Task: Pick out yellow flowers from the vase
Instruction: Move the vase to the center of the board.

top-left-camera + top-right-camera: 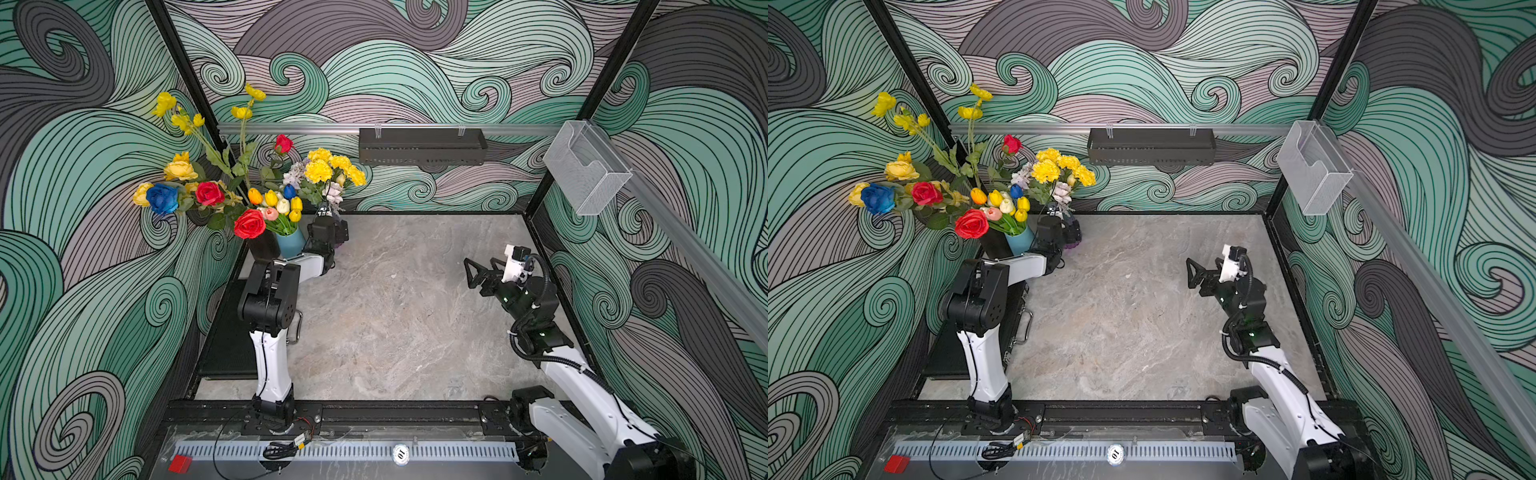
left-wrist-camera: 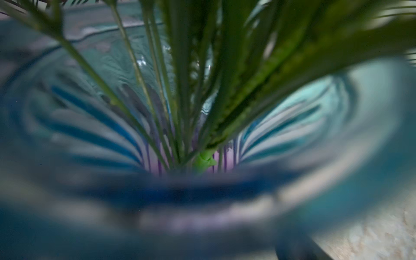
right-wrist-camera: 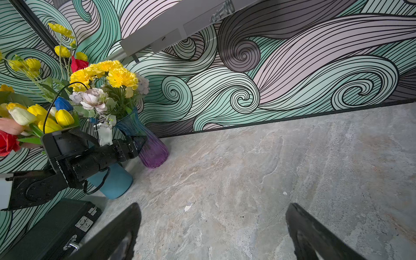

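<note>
Yellow pom-pom flowers (image 1: 332,166) (image 1: 1059,166) (image 3: 105,74) stand with pale lilac blooms in a blue-to-purple glass vase (image 3: 153,153) (image 1: 1073,237) at the back left. My left gripper (image 1: 332,230) (image 3: 140,144) is open around this vase at its waist. The left wrist view shows only the blurred vase wall (image 2: 337,135) and green stems (image 2: 180,90). Yellow tulips (image 1: 272,198) fill a teal vase (image 1: 291,243). Yellow roses (image 1: 179,169) and tall yellow sprays (image 1: 166,104) rise from a black vase (image 1: 264,245). My right gripper (image 1: 480,266) (image 1: 1202,266) (image 3: 212,206) hovers open and empty at the right.
A black case (image 1: 228,332) (image 3: 45,231) lies along the left edge beside the left arm. On the back wall hangs a black shelf (image 1: 422,145), with a silver wire-mesh box (image 1: 586,166) at the right corner. A small red block (image 1: 179,463) sits at the front rail.
</note>
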Tool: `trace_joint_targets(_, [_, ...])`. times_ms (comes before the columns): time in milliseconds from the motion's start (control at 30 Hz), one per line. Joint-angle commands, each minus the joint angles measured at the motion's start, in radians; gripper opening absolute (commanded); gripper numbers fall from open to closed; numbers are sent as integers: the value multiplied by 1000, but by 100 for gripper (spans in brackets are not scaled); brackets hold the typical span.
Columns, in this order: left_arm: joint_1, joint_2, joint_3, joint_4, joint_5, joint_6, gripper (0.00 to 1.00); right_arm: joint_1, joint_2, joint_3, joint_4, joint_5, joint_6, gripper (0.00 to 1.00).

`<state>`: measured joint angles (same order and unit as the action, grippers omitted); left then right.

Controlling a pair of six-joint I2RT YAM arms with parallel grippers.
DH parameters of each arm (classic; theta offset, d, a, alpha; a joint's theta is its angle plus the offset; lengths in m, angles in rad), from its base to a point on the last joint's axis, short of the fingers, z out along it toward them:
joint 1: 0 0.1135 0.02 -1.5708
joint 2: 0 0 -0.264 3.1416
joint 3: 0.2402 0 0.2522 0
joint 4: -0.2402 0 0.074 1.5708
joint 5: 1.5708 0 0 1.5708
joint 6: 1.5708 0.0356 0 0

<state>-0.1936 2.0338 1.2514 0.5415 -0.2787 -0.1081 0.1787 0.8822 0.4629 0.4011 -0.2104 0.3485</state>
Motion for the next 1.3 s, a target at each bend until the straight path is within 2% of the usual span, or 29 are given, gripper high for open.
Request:
trace_joint_targets(0, [12, 14, 43, 75, 17, 32, 90, 8, 4, -10, 24, -10, -6, 99])
trace_joint_targets(333, [31, -4, 31, 133, 21, 61, 94, 18, 18, -3, 21, -10, -12, 99])
trace_joint_targets(567, [52, 48, 106, 97, -1, 73, 96, 20, 18, 2, 14, -10, -14, 99])
trace_joint_targets(800, [63, 111, 196, 58, 43, 90, 96, 21, 24, 11, 7, -9, -21, 99])
trace_joint_targets(1033, [65, 152, 227, 70, 85, 117, 87, 24, 28, 15, 4, -7, -22, 99])
trace_joint_targets(1267, [67, 142, 193, 125, 128, 133, 64, 25, 31, 15, 4, -7, -23, 99])
